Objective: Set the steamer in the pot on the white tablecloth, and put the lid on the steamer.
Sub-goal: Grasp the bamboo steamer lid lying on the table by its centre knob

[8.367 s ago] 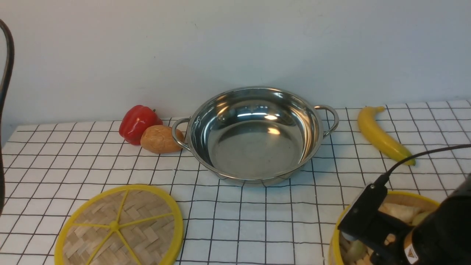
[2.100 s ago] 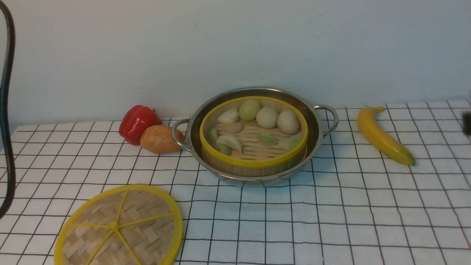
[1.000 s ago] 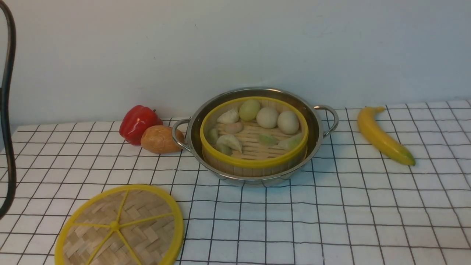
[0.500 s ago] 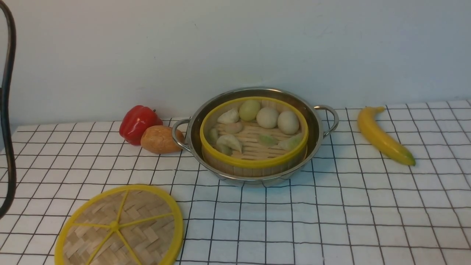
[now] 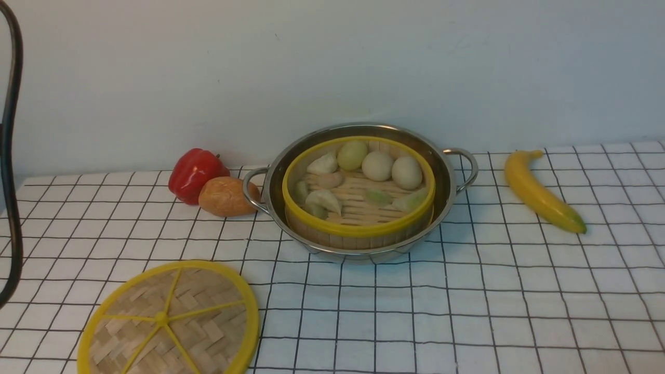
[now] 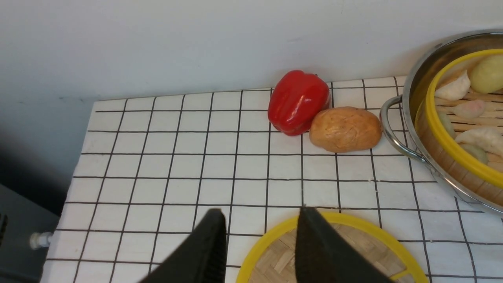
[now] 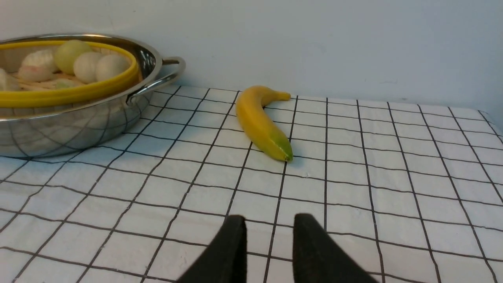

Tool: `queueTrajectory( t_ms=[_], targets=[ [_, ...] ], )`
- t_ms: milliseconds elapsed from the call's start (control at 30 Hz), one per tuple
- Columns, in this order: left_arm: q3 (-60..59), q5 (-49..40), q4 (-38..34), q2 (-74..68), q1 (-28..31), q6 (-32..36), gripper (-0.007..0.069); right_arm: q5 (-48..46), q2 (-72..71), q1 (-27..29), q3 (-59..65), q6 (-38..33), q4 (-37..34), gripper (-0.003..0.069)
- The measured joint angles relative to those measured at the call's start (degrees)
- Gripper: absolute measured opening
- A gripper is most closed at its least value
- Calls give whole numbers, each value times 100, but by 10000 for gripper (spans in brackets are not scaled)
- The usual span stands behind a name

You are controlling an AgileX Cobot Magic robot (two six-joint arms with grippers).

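Steamer (image 5: 358, 208) seated in pot (image 5: 448, 171), mid cloth (image 5: 519, 291): 1st half done. Lid (image 5: 171, 322) flat on cloth, front-left, nearest L gripper (image 6: 262, 212), which hovers high above the table, prob. for pickup; jaws apart, empty. R gripper (image 7: 269, 218) parted, empty, near banana (image 7: 263, 122).

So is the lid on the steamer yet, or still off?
Off. The lid lies flat on the white tablecloth, front left, apart from the pot; the steamer sits in the pot uncovered, dumplings showing.
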State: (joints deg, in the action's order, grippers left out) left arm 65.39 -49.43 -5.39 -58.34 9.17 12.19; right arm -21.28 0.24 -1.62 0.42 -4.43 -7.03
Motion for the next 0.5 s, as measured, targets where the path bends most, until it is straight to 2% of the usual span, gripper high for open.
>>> queueTrajectory(
  t_ms=[500],
  targets=[
    [0, 0, 0, -4, 0, 0, 243, 31, 0, 0, 4, -39, -15, 237]
  ],
)
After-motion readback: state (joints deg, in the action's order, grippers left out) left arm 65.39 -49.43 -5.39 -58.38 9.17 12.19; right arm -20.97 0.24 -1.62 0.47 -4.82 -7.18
